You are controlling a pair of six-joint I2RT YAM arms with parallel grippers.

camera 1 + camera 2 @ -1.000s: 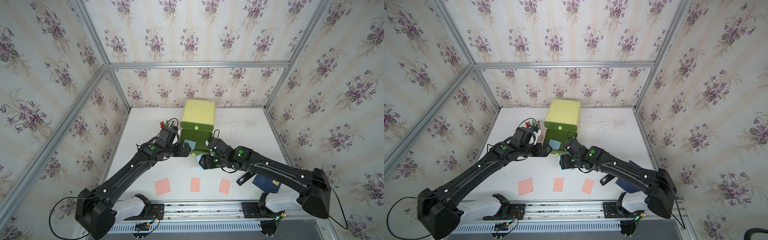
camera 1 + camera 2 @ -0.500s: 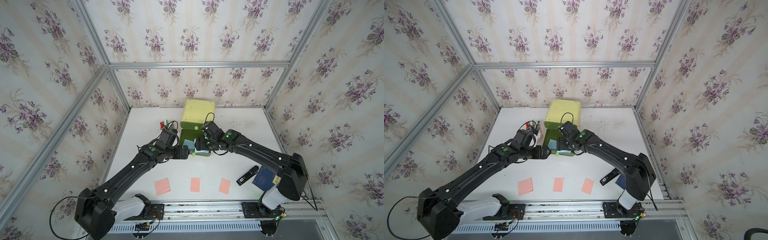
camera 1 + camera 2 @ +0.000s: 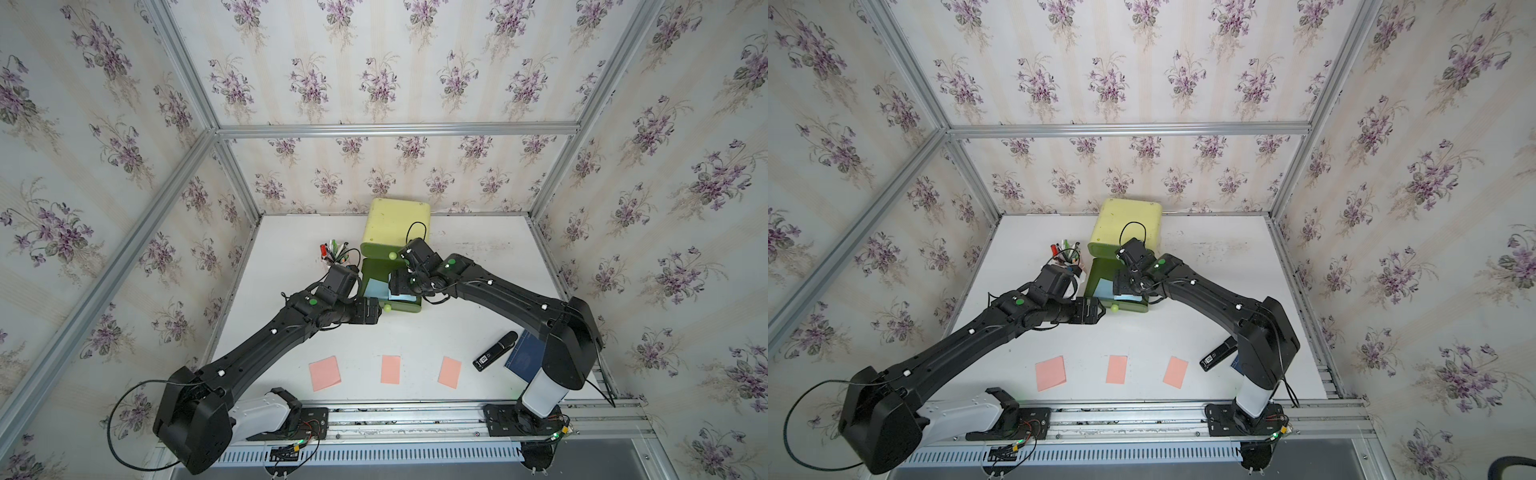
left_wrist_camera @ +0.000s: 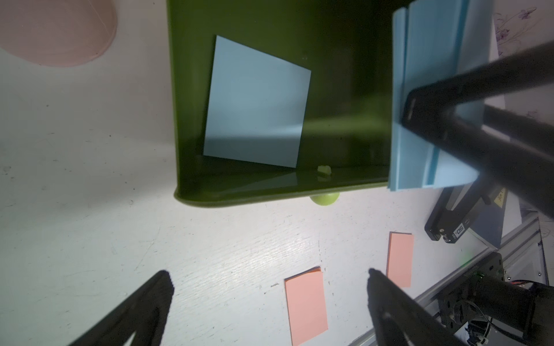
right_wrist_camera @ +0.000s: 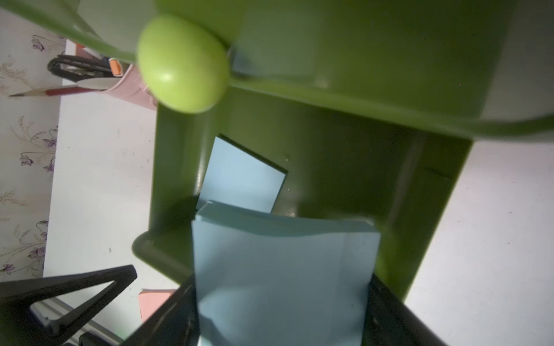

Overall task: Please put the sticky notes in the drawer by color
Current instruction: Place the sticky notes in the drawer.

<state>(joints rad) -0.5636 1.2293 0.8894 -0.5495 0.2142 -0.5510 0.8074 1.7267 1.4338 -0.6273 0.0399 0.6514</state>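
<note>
Right wrist view: right gripper (image 5: 283,280) clasps bowed blue paper pad (image 5: 281,248), edge toward glossy green drawer (image 5: 344,167); left gripper (image 4: 268,272) agape, empty.

Both top views: high above the table (image 3: 457,257), looking steeply down, far; whole scene shared. Left wrist cam: behind left claw (image 4: 268,274), close, open drawer (image 4: 269,191) ahead. Right wrist cam: behind right claw (image 5: 281,302), closer, same drawer, blue pad (image 5: 284,263) between fingers.
</note>
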